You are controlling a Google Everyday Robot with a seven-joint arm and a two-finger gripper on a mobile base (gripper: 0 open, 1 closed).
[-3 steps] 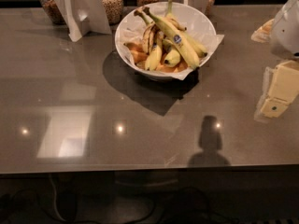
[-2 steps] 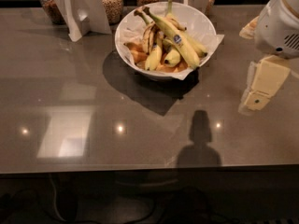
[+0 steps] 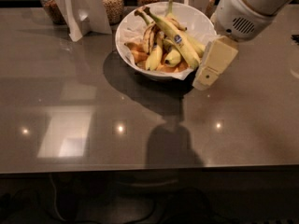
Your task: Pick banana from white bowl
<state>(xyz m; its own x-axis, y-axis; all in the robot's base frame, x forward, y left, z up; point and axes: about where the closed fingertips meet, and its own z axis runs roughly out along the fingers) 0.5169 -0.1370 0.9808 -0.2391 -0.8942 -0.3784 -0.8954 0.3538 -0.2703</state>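
Note:
The banana (image 3: 170,31) is long and bright yellow with a small blue sticker. It lies on top of the pile in the white bowl (image 3: 198,22), stem pointing to the back left. The bowl stands at the back middle of the grey table and has a white paper liner over its rim. My gripper (image 3: 205,80) is cream-coloured and hangs from the white arm at the upper right. It is just off the bowl's right front rim, close to the banana's lower end, and holds nothing that I can see.
A brown-streaked banana (image 3: 148,36) and short yellow bananas (image 3: 155,57) share the bowl. Glass jars of grains (image 3: 112,3) and a white folded stand (image 3: 81,8) line the back edge. The table's front edge (image 3: 149,169) runs across the lower part of the view.
The arm has swung left from the table's right side, and the gripper now sits next to the bowl's right rim. The bowl and bananas have not moved.

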